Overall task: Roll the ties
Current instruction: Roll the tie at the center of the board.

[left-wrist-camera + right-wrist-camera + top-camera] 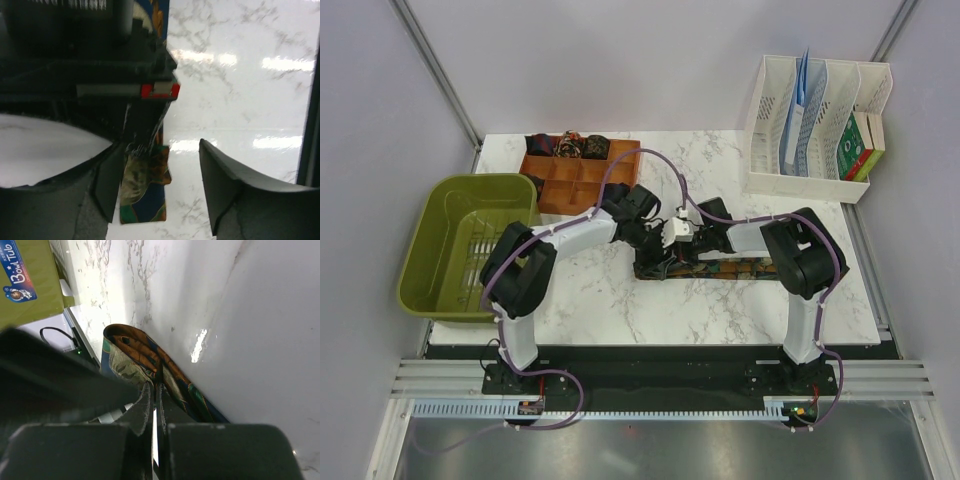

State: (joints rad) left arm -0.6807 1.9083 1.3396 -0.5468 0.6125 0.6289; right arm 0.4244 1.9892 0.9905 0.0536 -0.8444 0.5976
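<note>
A patterned tie [725, 268] in dark blue, orange and green lies flat across the middle of the table. My right gripper [155, 390] is shut on a fold at the tie's [132, 352] end. In the left wrist view the right gripper's fingers [145, 140] come down from above and pinch that tie end [145, 192]. My left gripper [159, 187] stands open astride the end, which lies close to its left finger [106, 185]; bare table shows beside the right finger [225, 185]. Both grippers meet over the tie's left end [665, 240]. Five rolled ties [568, 147] sit in the wooden tray.
A compartmented wooden tray [582, 185] stands at the back left. An olive green tub [460, 245] sits at the left edge. A white file rack [815, 110] with papers and boxes stands at the back right. Purple cables run along both arms.
</note>
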